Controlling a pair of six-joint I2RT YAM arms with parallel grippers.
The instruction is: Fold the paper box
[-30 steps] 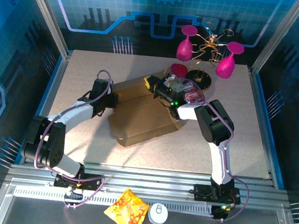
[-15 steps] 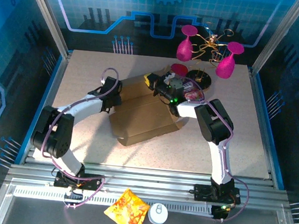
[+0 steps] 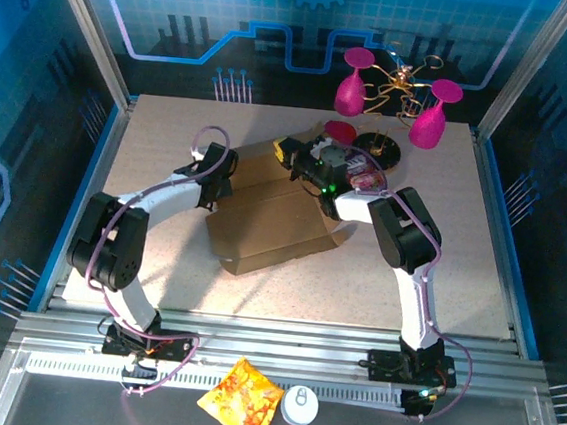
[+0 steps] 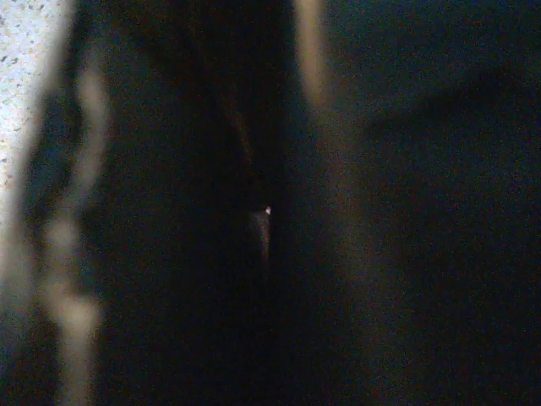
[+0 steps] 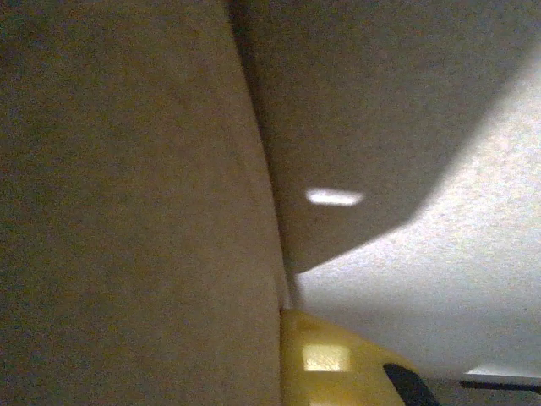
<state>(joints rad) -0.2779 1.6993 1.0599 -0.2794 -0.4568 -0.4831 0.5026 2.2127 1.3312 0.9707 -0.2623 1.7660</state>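
Subject: the paper box [image 3: 273, 222], plain brown cardboard, lies flat on the speckled table [image 3: 170, 141] between the two arms. One long panel faces up and a fold line runs across it. In the right wrist view its cardboard [image 5: 127, 211] sits hard up against the lens, with one flap angled away over the table.

Left gripper [image 3: 223, 189]: at the box's left end, jaws brought fully together. The left wrist view is dark and blurred, so I cannot tell whether cardboard is pinched between them.

Right gripper [image 3: 287, 155]: at the box's far edge, jaws likewise closed up. A yellow fingertip [image 5: 325, 364] lies against the cardboard face. A grip on the flap appears possible but cannot be confirmed.

Surroundings, relative to the box:
- Beyond its far edge, behind the right gripper, are a black round plate [image 3: 378, 151] and a pink disc [image 3: 338, 132].
- Farther beyond stand two pink wine glasses [image 3: 353, 84] on a gold wire stand [image 3: 401, 83].
- Well apart on the near side, past the arm bases, an orange-yellow snack packet [image 3: 240, 399] lies just beside a white round object [image 3: 299, 407].
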